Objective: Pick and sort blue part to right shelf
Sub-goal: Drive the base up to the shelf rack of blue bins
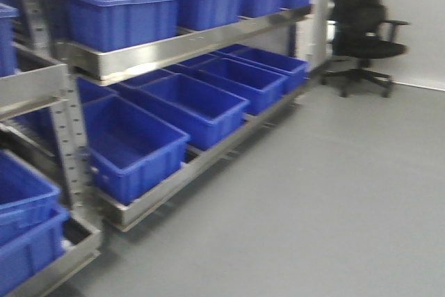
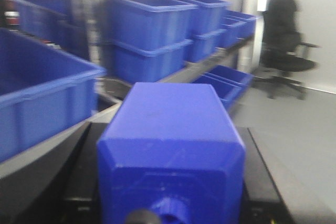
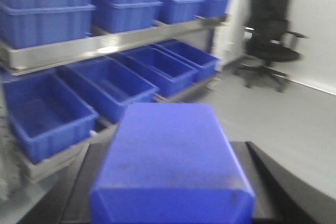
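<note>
In the left wrist view a blue part (image 2: 173,114) fills the lower middle, lying along the jaws with its round neck end toward the camera. My left gripper (image 2: 170,148) is shut on it, black fingers (image 2: 79,182) on both sides. In the right wrist view my right gripper (image 3: 170,153) is shut on another blue block (image 3: 168,135), whose near end is flat; its top is in view. The right shelf (image 1: 181,43), a steel rack with rows of open blue bins (image 1: 132,147), stands ahead and to the left, and shows in both wrist views. Neither gripper appears in the exterior view.
A black office chair (image 1: 365,39) stands at the far right by a white wall. Grey floor (image 1: 327,193) stretches to the right of the rack. Another rack section with blue bins (image 1: 24,227) is close at the left edge.
</note>
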Action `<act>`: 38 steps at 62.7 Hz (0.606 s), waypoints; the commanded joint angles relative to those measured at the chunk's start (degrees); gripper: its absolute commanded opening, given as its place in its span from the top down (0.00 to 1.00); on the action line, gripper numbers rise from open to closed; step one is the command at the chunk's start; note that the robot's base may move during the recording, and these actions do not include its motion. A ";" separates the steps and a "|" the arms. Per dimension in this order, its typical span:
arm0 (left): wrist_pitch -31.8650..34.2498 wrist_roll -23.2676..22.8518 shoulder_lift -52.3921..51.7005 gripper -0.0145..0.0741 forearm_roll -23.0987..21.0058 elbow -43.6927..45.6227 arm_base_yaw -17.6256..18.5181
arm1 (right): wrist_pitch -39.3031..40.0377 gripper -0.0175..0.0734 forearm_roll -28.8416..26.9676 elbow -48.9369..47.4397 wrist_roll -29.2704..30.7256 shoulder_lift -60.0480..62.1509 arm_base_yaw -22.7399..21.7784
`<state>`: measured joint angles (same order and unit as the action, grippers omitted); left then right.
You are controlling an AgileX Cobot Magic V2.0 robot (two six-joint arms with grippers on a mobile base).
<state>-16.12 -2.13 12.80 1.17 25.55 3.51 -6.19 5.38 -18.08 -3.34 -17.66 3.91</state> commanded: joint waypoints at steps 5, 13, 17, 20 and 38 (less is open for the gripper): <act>4.98 -0.42 0.65 0.46 -0.08 1.84 -0.02 | 5.47 0.31 0.52 -1.78 0.62 -0.48 -0.29; 4.98 -0.42 0.65 0.46 -0.08 1.84 -0.02 | 5.47 0.31 0.52 -1.78 0.62 -0.48 -0.29; 4.98 -0.42 0.65 0.46 -0.08 1.84 -0.02 | 5.47 0.31 0.52 -1.78 0.62 -0.48 -0.29; 4.98 -0.42 0.65 0.46 -0.08 1.84 -0.02 | 5.47 0.31 0.52 -1.78 0.62 -0.48 -0.29; 4.98 -0.42 0.65 0.46 -0.08 1.84 -0.02 | 5.47 0.31 0.52 -1.78 0.62 -0.48 -0.29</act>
<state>-16.12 -2.13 12.80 1.17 25.55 3.51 -6.19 5.38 -18.08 -3.34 -17.66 3.91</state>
